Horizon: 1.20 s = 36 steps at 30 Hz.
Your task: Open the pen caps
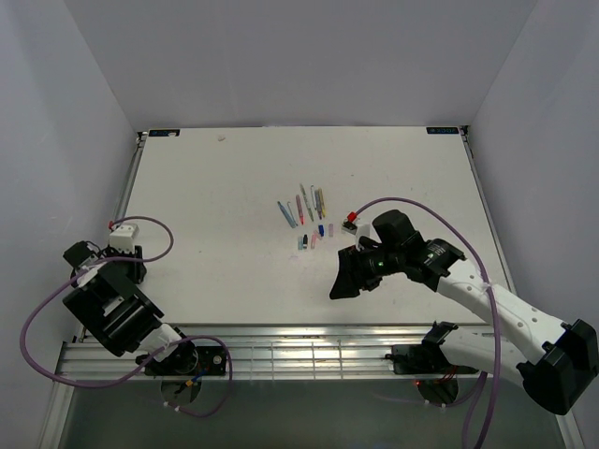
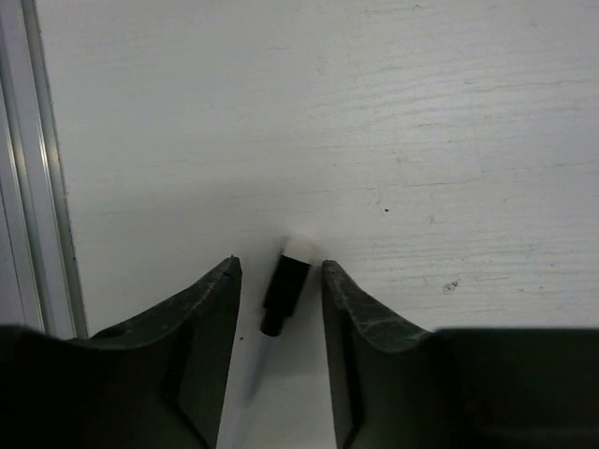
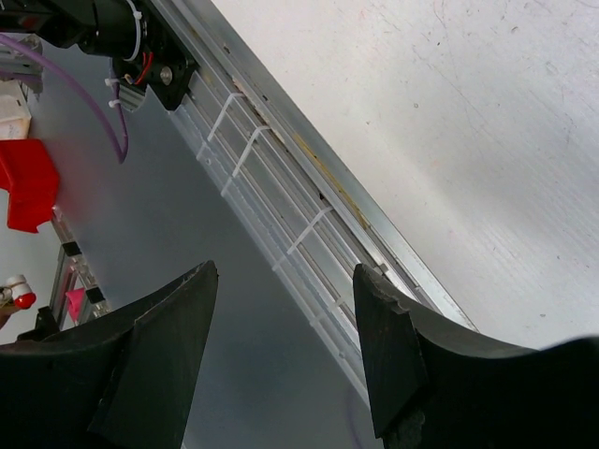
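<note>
Pale walls stand around a white desk. At its left edge, close to the metal rail, the left claw is half spread. Between its two fingers sits one pen. It has a black piece with a white end, which I judge to be the cap, and a thin pale barrel that runs back toward the palm. A gap shows on each side of the black piece, so the fingertips do not pinch it. I cannot tell whether the pen lies on the desk or is caught deeper in the claw.

The right claw is spread wide with nothing between its fingers. It hangs over the desk to the right of the middle.

Further out, in the middle of the desk, the other pens lie in a small fan. Several loose caps lie just on the near side of them. The right claw is near both groups but apart from them.

I judge such a pen to be very light, stiff and smooth, so it can roll or slip out easily. The cap probably stays on only by friction. A good hold would be one claw across the barrel and the other across the short cap, with a straight pull along the pen and not much squeeze.
</note>
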Each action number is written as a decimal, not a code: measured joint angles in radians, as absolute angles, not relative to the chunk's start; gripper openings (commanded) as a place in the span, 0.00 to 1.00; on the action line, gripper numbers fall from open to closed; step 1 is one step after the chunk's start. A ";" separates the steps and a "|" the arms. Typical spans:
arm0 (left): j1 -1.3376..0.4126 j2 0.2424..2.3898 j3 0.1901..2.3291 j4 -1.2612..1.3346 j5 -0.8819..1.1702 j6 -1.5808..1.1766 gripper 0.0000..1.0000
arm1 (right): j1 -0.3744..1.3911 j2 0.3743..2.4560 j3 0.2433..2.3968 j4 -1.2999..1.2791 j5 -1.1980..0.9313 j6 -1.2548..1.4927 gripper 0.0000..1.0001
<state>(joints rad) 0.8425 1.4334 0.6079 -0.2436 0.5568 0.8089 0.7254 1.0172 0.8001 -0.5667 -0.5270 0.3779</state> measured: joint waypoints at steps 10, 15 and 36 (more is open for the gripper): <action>0.842 1.371 0.542 -0.216 0.566 0.812 0.06 | 0.720 1.003 0.800 -0.577 -0.518 0.368 0.66; 0.833 1.388 0.562 -0.232 0.568 0.801 0.00 | 0.720 1.003 0.800 -0.577 -0.515 0.363 0.66; 0.234 1.372 0.793 -0.240 0.427 0.133 0.00 | 0.696 1.017 0.803 -0.582 -0.466 0.368 0.66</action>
